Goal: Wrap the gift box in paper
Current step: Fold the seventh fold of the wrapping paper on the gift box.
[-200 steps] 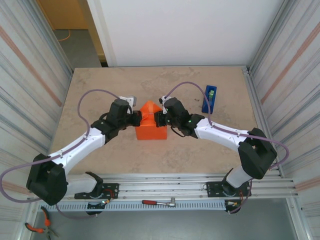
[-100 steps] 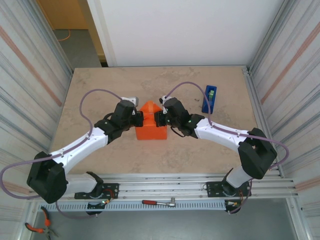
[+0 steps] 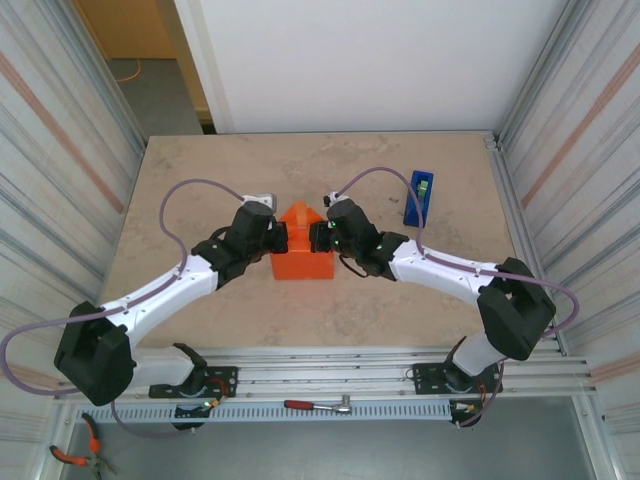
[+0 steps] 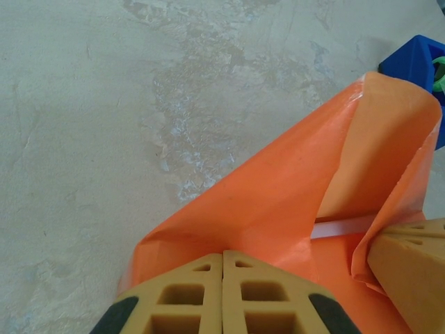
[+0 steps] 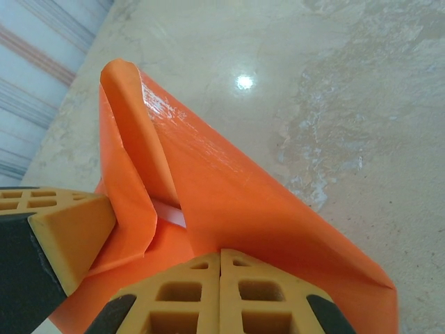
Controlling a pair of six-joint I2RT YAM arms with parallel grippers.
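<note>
Beige marbled stone covers the table (image 3: 200, 180), walled by ribbed metal panels left and right and a white wall at the far side. Near the middle sits the paper (image 3: 303, 262), bright orange, folded up into a boxy parcel with a pointed flap rising at its far end. The gift box is hidden inside it. A thin pale strip (image 4: 344, 227) in the gap between two orange folds may be its edge, though the view is too tight to be sure.

The left gripper (image 3: 277, 240) presses against the parcel's left side and the right gripper (image 3: 316, 238) against its right side, facing each other across the raised flap. In the left wrist view its tan fingers (image 4: 184, 299) are clenched flush together, with orange paper lying against their tips. The right wrist view shows the same: fingers (image 5: 261, 296) closed tight, paper touching the tips, nothing visibly caught in the seam.

A blue tape dispenser (image 3: 419, 198) stands on the table to the right, well apart from the parcel. On the rail at the near edge lies a red-handled ratchet (image 3: 318, 405).
</note>
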